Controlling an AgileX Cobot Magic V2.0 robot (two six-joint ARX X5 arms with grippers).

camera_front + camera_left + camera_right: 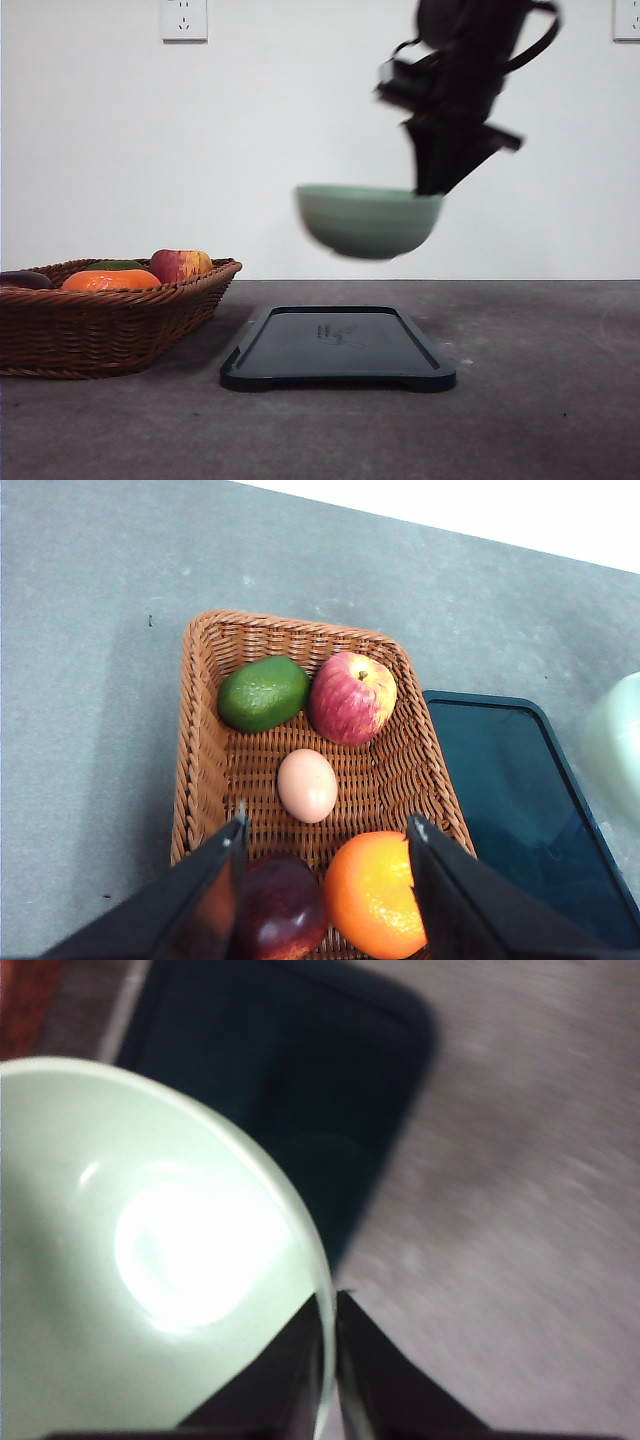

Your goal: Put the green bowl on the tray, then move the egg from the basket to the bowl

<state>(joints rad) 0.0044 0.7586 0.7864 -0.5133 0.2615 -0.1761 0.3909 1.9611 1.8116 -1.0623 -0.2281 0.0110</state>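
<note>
Two tools: right tool [328, 1360] clamped on green bowl [368, 221] rim above tray [338, 347]; left tool [325, 880] apart over basket [200, 780].

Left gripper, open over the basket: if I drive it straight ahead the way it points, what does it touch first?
Probably the apple, lying between the fingertips' line ahead of the left gripper; the dark red fruit and orange sit nearer, so depth is uncertain.

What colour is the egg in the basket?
Pale pinkish-tan, plain and unspotted; the egg shows best in the left wrist view.
</note>
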